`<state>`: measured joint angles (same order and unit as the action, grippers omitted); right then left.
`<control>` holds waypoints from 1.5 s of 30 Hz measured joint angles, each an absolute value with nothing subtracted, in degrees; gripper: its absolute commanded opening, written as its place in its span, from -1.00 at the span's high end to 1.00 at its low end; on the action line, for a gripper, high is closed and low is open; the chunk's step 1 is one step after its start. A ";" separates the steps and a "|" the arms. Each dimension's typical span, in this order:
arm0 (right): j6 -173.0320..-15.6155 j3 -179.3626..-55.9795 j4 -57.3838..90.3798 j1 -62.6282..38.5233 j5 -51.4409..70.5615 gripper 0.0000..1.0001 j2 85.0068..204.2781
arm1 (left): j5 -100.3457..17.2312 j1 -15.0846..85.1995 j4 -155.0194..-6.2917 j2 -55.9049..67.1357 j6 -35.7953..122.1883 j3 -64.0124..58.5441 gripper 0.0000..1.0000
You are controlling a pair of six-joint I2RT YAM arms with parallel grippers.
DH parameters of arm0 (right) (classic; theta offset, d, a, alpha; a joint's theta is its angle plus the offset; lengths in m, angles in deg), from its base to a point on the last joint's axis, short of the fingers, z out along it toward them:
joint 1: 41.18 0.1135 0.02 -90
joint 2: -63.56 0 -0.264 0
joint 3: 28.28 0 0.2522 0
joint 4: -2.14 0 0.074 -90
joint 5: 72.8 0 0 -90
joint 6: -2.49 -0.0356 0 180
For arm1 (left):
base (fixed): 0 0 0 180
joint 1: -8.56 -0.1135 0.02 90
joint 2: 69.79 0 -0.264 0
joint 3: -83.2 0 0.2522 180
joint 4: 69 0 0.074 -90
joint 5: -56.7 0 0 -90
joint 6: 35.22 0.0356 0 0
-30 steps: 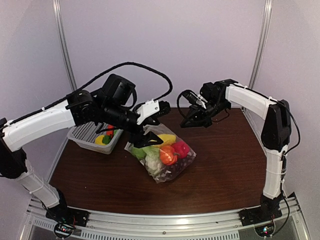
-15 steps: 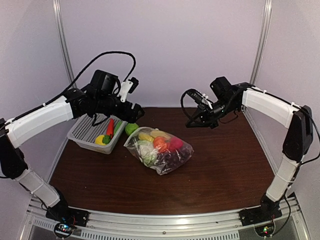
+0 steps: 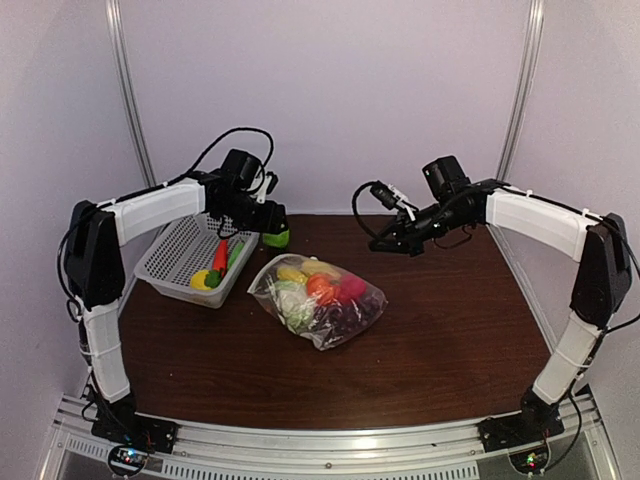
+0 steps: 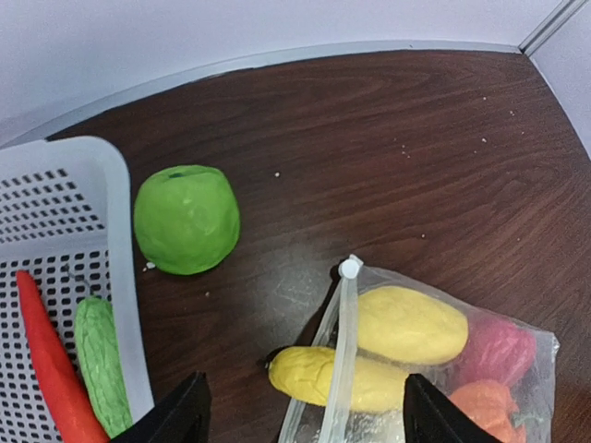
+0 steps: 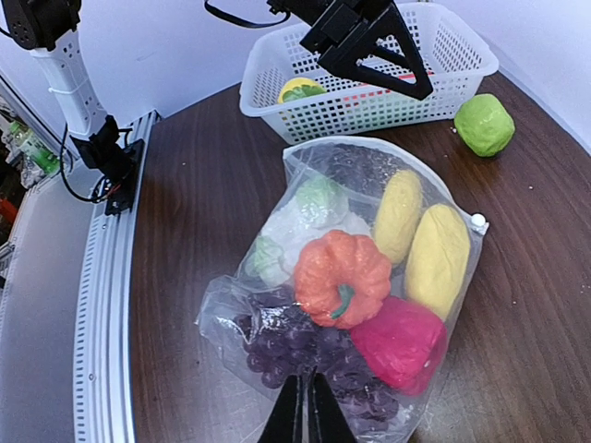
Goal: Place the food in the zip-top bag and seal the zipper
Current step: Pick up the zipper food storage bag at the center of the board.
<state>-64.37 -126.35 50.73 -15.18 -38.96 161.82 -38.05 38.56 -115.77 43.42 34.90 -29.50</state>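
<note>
The zip-top bag [image 3: 318,300] lies on the brown table holding several toy foods: an orange pumpkin [image 5: 342,277], a red pepper [image 5: 399,341], dark purple grapes [image 5: 295,343] and yellow pieces [image 5: 439,258]. Its zipper [image 4: 343,351] runs from a white end tab, and a yellow piece pokes out at the mouth. A green fruit [image 3: 274,237] lies loose on the table between basket and bag, also in the left wrist view [image 4: 186,219]. My left gripper [image 3: 266,220] hovers open and empty just above it [image 4: 305,420]. My right gripper [image 3: 378,243] is shut and empty, raised at the back right of the bag [image 5: 303,415].
A white mesh basket [image 3: 170,262] stands at the back left with a red chili [image 4: 46,360], a green cucumber [image 4: 97,351] and a yellow piece [image 3: 200,280] in it. The back wall is close behind both grippers.
My left gripper let go of the bag's mouth and swung back left to the green fruit. The bag dropped flat on the table. My right gripper shifted slightly.
</note>
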 measured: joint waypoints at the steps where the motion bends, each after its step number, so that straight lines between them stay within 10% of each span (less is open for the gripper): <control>1: -65.20 -126.04 49.79 -15.18 -37.89 0.83 161.82 | -38.92 38.49 -116.06 45.38 34.79 -31.90 -0.51; 19: -68.37 -125.87 47.41 -15.18 -34.39 0.60 163.72 | -48.96 38.62 -121.92 59.35 32.84 -47.51 -0.34; 27: -67.78 -125.87 48.35 -15.18 -34.22 0.53 163.79 | -47.84 39.37 -127.34 54.37 32.34 -35.58 -0.40; 39: -67.48 -125.87 49.35 -15.18 -33.87 0.52 164.03 | -59.75 39.54 -122.86 51.59 31.16 -31.31 0.90; 45: -66.43 -125.85 49.90 -15.18 -32.71 0.51 163.98 | -64.72 39.93 -121.59 51.74 32.03 -37.94 1.00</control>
<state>-66.43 -125.85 49.90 -15.18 -32.71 163.98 -64.72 39.93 -121.59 51.74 32.03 -37.94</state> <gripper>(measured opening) 0.242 0.012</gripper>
